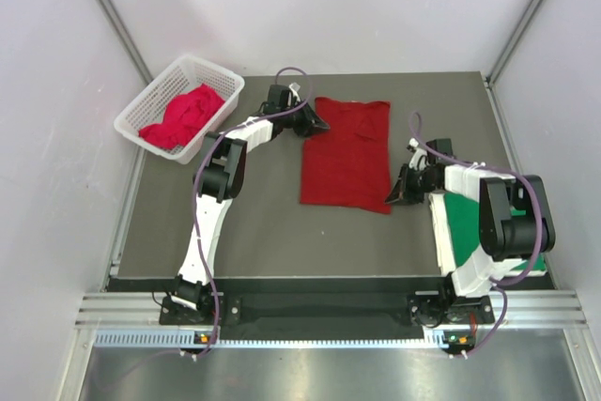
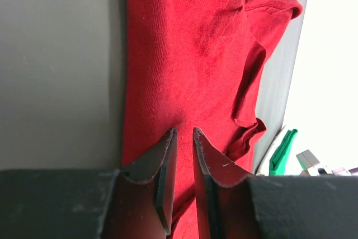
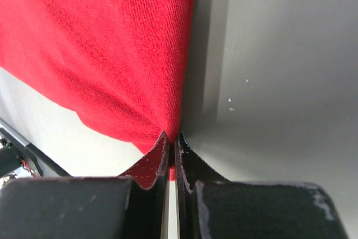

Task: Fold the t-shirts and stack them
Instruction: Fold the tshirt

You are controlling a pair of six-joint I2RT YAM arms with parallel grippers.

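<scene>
A dark red t-shirt [image 1: 346, 152] lies folded lengthwise in the middle of the dark mat. My left gripper [image 1: 317, 123] is at its far left corner. In the left wrist view the jaws [image 2: 183, 134] stand nearly closed with red cloth [image 2: 184, 54] beneath and beyond them. My right gripper [image 1: 396, 196] is at the near right corner. In the right wrist view it [image 3: 172, 135] is shut on the shirt's edge [image 3: 112, 54]. A bright green t-shirt [image 1: 470, 218] lies flat under my right arm and also shows in the left wrist view [image 2: 282, 149].
A white lattice basket [image 1: 218, 72] at the back left holds a crumpled pinkish-red shirt [image 1: 183, 117]. White walls close in the mat [image 1: 254, 223] on three sides. The arm bases sit on a metal rail [image 1: 319, 312] at the near edge.
</scene>
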